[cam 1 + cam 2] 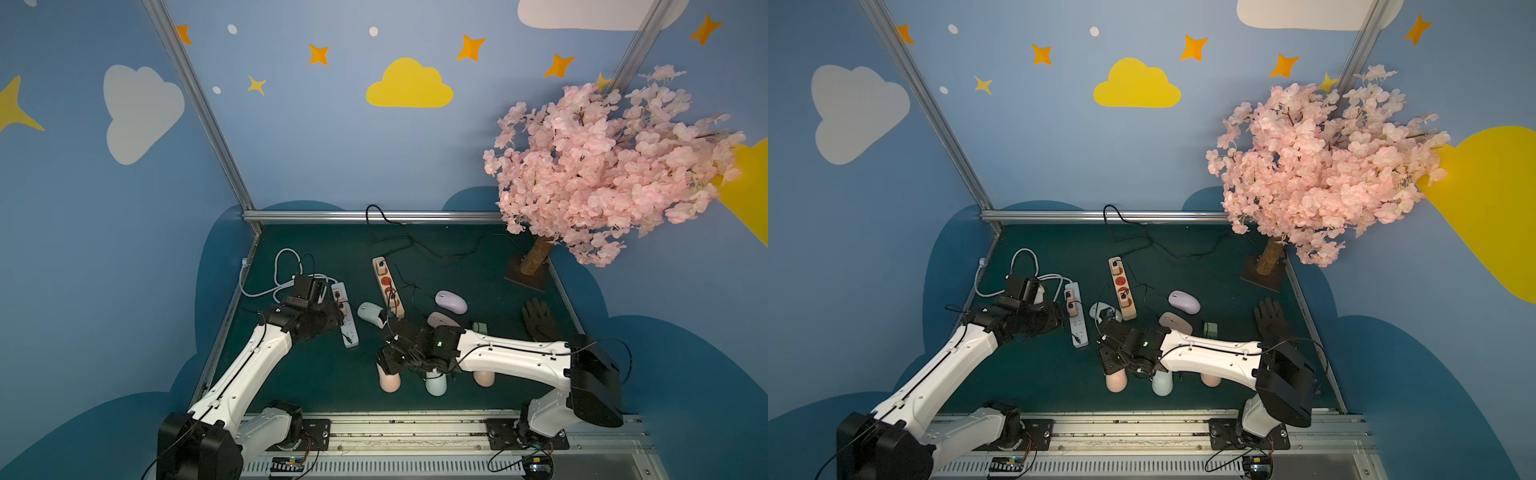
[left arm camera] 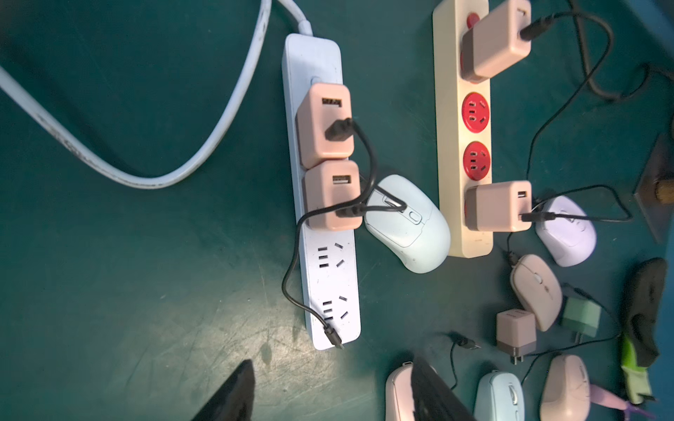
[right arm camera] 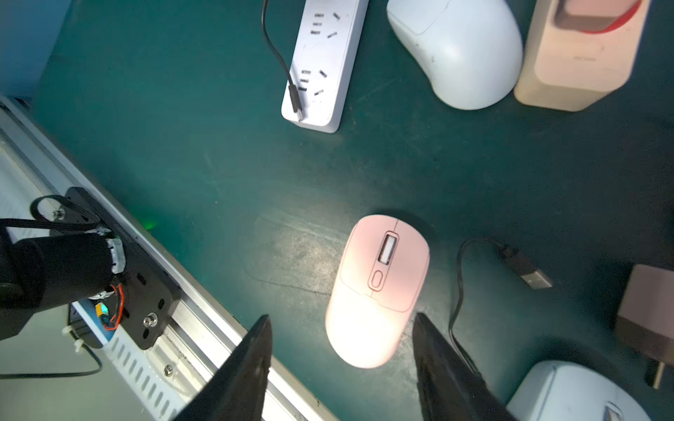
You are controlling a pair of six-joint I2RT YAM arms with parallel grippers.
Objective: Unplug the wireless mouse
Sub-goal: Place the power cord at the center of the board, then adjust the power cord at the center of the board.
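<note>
Pale blue mouse (image 2: 408,226) sits wedged between white power strip (image 2: 321,277) and beige power strip (image 2: 463,160), long axis at a slant to them, nose at the pink charger (image 2: 333,197). Black cable (image 2: 386,208) loops over that nose and looks plugged in. Left gripper (image 2: 332,364): wide, empty, over the white strip's near end, mouse just ahead and to one side. Nearer arm, I'd say. Right gripper (image 3: 343,317): jaws apart, straddling a cable-free pink mouse (image 3: 379,277) by the near edge of the mat (image 3: 182,145), not clamping. No side room between strips; pull nearward.
</note>
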